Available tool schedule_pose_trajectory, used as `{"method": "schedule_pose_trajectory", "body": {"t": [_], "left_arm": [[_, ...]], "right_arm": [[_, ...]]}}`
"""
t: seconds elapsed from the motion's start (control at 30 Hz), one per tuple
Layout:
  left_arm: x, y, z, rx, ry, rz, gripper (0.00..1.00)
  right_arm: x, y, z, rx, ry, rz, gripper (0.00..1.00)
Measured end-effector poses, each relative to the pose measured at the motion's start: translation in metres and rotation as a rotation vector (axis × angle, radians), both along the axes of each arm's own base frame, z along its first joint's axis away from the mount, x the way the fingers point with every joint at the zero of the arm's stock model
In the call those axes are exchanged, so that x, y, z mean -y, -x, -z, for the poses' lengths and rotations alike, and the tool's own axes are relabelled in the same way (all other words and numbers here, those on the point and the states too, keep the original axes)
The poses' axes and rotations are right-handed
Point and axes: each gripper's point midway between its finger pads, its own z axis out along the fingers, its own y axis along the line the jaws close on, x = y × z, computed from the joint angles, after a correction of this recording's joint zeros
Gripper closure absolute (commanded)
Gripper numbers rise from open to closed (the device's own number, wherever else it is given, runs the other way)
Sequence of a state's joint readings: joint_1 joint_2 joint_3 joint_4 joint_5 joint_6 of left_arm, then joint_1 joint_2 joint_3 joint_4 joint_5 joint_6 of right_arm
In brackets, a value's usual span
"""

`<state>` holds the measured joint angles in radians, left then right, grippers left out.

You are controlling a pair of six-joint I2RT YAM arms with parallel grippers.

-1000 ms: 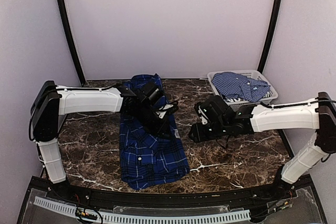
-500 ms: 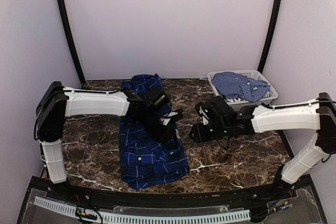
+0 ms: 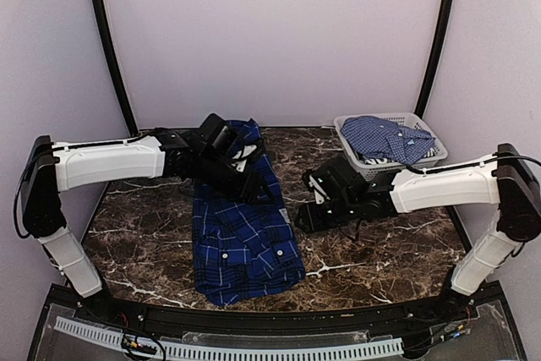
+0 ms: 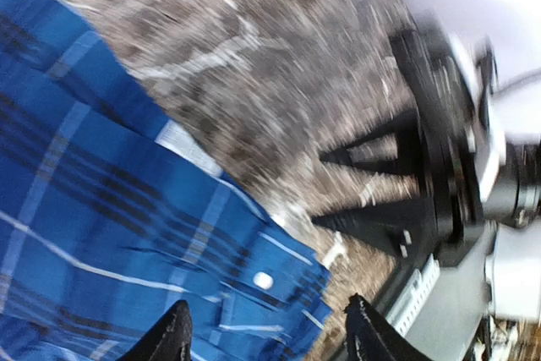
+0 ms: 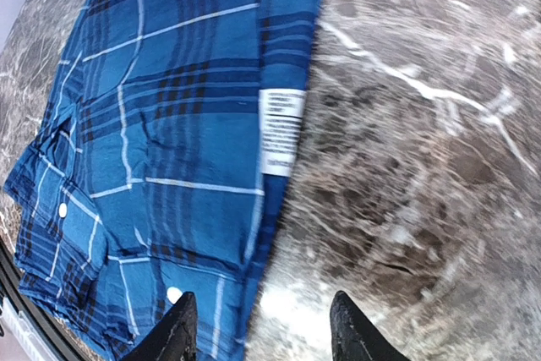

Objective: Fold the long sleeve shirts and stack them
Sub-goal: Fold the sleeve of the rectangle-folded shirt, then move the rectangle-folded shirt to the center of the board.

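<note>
This is a robotics lab test booth. A dark marble-patterned table (image 3: 380,268) is boxed in by bare pale walls (image 3: 270,40) and curved black poles (image 3: 106,48). The white-and-black left arm (image 3: 110,162) and right arm (image 3: 439,188) are bolted at its near edge, above a slotted cable strip (image 3: 254,348) with exposed wiring (image 3: 139,346).

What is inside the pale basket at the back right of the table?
A crumpled light blue checked shirt fills the basket; a black-and-white patterned cloth shows beneath it.

Dark plaid shirt (image 3: 241,238) lies folded lengthwise on table (image 3: 144,226), lighter checked shirt (image 3: 385,137) crumpled in basket (image 3: 432,155)
</note>
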<state>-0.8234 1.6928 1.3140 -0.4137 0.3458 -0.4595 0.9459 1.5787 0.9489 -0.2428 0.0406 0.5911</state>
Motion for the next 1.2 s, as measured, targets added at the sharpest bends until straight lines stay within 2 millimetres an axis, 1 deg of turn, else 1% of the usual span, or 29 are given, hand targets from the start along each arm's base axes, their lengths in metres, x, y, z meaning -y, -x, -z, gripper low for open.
{"method": "schedule_pose_trajectory", "body": {"t": [0.07, 0.1, 0.13, 0.2, 0.23, 0.3, 0.43, 0.53, 0.7, 0.83, 0.9, 1.0, 1.1, 1.2], "left_arm": [[-0.021, -0.023, -0.001, 0.004, 0.020, -0.092, 0.47], [-0.034, -0.040, 0.001, 0.005, 0.024, -0.153, 0.48], [-0.042, -0.052, 0.003, 0.005, 0.024, -0.191, 0.48], [-0.060, -0.080, 0.007, 0.021, 0.028, -0.276, 0.49], [-0.066, -0.091, 0.010, 0.027, 0.026, -0.305, 0.50], [-0.073, -0.113, 0.016, 0.037, 0.026, -0.352, 0.52], [-0.075, -0.156, 0.032, 0.057, 0.026, -0.410, 0.56], [-0.080, -0.183, 0.054, 0.055, 0.014, -0.449, 0.56], [-0.104, -0.212, 0.093, 0.022, -0.016, -0.517, 0.56], [-0.112, -0.237, 0.113, 0.012, -0.023, -0.546, 0.56], [-0.111, -0.246, 0.117, 0.015, -0.021, -0.548, 0.57], [-0.105, -0.255, 0.116, 0.025, -0.008, -0.542, 0.57], [-0.099, -0.255, 0.117, 0.014, 0.010, -0.524, 0.57], [-0.091, -0.249, 0.116, -0.006, 0.026, -0.500, 0.56]], "right_arm": [[-0.015, 0.002, 0.002, 0.000, 0.000, -0.035, 0.54], [-0.024, 0.003, 0.004, -0.002, -0.003, -0.054, 0.55], [-0.032, 0.005, 0.005, -0.003, -0.005, -0.074, 0.56], [-0.045, 0.007, 0.009, -0.009, -0.011, -0.108, 0.56], [-0.050, 0.007, 0.011, -0.011, -0.011, -0.120, 0.57], [-0.060, 0.008, 0.016, -0.021, -0.015, -0.142, 0.57], [-0.073, 0.006, 0.027, -0.032, -0.015, -0.171, 0.57], [-0.077, 0.007, 0.037, -0.047, -0.014, -0.186, 0.58], [-0.079, 0.016, 0.048, -0.063, 0.002, -0.213, 0.58], [-0.077, 0.032, 0.058, -0.076, 0.032, -0.249, 0.57], [-0.077, 0.037, 0.060, -0.067, 0.040, -0.263, 0.57], [-0.079, 0.040, 0.062, -0.049, 0.047, -0.276, 0.57], [-0.079, 0.045, 0.062, -0.037, 0.049, -0.288, 0.57], [-0.078, 0.057, 0.062, -0.038, 0.054, -0.312, 0.58]]}}
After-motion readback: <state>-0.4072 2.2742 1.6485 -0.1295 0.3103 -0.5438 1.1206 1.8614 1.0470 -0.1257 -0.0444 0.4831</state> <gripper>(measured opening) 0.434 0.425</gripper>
